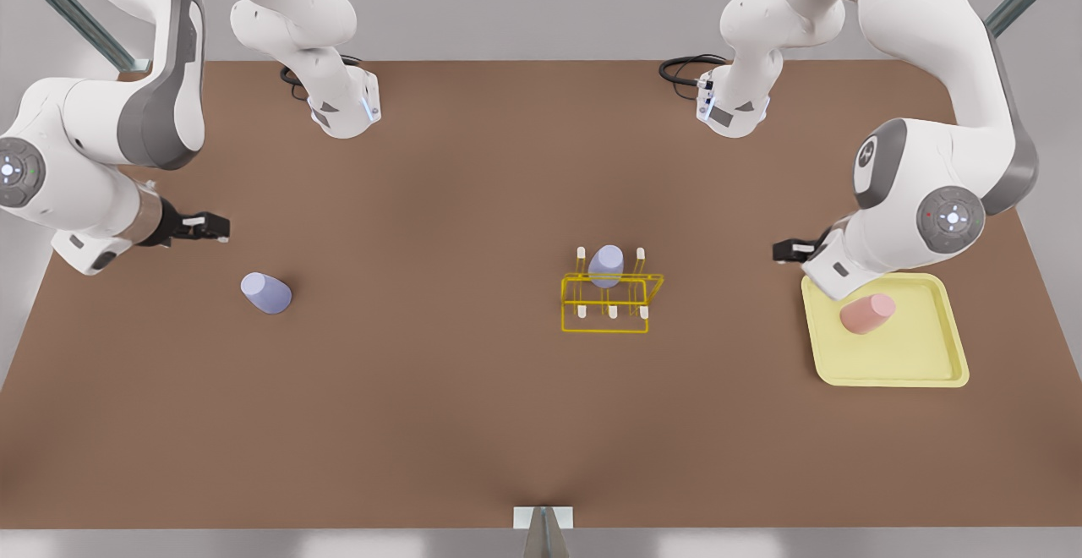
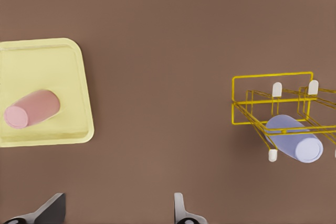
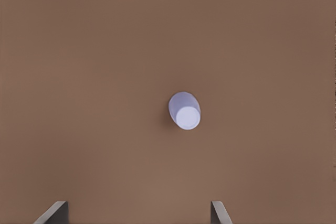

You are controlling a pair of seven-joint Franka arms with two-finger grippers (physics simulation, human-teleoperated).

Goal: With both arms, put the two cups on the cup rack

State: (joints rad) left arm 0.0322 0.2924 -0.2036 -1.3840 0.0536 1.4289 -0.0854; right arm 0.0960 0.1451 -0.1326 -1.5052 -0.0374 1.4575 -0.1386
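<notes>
A pale lavender cup (image 1: 266,293) (image 3: 185,111) stands upside down on the brown table at the front view's left. My right gripper (image 1: 221,227) (image 3: 136,214) hovers open a little behind and to the left of it. Upside down in the pale-yellow tray (image 1: 917,365) (image 2: 47,56) stands the salmon pink cup (image 1: 867,313) (image 2: 31,109). My left gripper (image 1: 782,250) (image 2: 116,214) hangs open beside the tray's far left corner. The yellow wire cup rack (image 1: 604,330) (image 2: 273,76) holds a second lavender cup (image 1: 606,265) (image 2: 294,141) on a peg.
Both arm bases (image 1: 347,110) (image 1: 731,110) sit at the table's far edge with black cables beside them. A small grey bracket (image 1: 543,517) marks the near edge. Bare brown tabletop lies between the loose lavender cup and the rack.
</notes>
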